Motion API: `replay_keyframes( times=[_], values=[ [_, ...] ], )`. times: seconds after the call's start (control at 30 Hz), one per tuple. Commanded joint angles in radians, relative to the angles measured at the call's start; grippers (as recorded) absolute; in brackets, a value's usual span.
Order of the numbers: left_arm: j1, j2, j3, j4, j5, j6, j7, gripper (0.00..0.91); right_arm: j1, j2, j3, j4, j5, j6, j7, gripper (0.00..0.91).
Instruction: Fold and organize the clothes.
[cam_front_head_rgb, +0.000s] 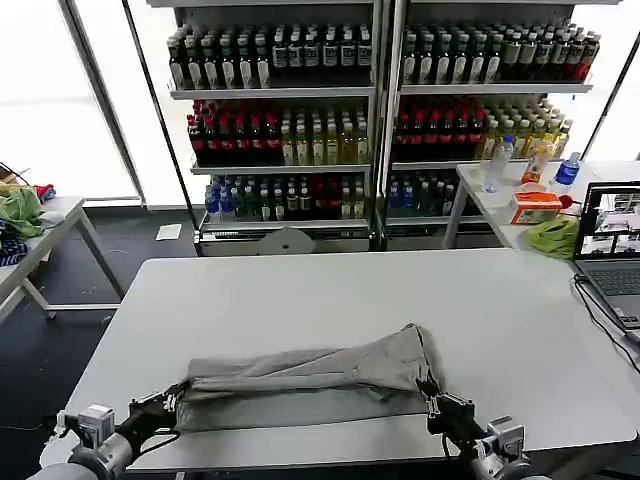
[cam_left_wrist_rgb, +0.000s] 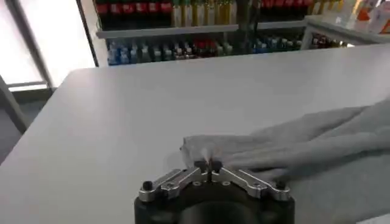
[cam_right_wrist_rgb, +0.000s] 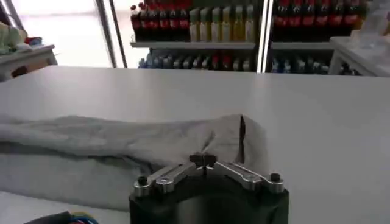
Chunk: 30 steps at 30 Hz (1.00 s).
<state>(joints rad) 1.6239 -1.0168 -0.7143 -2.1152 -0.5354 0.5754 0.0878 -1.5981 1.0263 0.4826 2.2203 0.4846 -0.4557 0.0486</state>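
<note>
Both pincers sit at the near edge of the desk (cam_front_head_rgb: 330, 290), each pinched shut on a corner of a light grey shirt (cam_front_head_rgb: 310, 385). At the garment's left end, the left pincer (cam_front_head_rgb: 172, 402) has its fingertips closed together on a bunched corner of fabric, seen close up from the left wrist (cam_left_wrist_rgb: 208, 165). At the right end, the right pincer (cam_front_head_rgb: 433, 400) clamps the opposite corner, its fingertips likewise meeting on the cloth in the right wrist view (cam_right_wrist_rgb: 203, 161).

Stretched between the two grips, the shirt lies folded lengthwise into a long, rumpled band along the front of the pale grey desk, rising to a peak near its right end, where a dark opening shows in the fabric.

Behind the desk stand shelves (cam_front_head_rgb: 280, 93) of bottled drinks. A laptop (cam_front_head_rgb: 612, 240) and a bright green cloth (cam_front_head_rgb: 553, 237) rest on a side table at right.
</note>
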Motion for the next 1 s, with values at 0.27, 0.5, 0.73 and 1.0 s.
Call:
replay_keyframes(
  times=[0.27, 0.5, 0.73, 1.0],
  values=[
    [0.034, -0.031, -0.086, -0.083, -0.030, 0.001, -0.017, 0.907, -0.028, -0.007, 0.062, 0.033, -0.079, 0.119, -0.027, 0.907],
    [0.017, -0.190, -0.110, -0.091, -0.055, -0.130, -0.111, 0.907, -0.026, 0.025, 0.116, -0.026, -0.152, 0.410, -0.071, 0.907],
    [-0.008, -0.317, -0.061, -0.018, 0.017, -0.169, -0.175, 0.907, -0.045, 0.008, 0.189, -0.076, -0.152, 0.542, -0.109, 0.907],
    [0.017, -0.381, 0.020, 0.040, 0.102, -0.243, -0.172, 0.907, -0.061, -0.008, 0.192, -0.083, -0.131, 0.475, -0.073, 0.907]
  ],
)
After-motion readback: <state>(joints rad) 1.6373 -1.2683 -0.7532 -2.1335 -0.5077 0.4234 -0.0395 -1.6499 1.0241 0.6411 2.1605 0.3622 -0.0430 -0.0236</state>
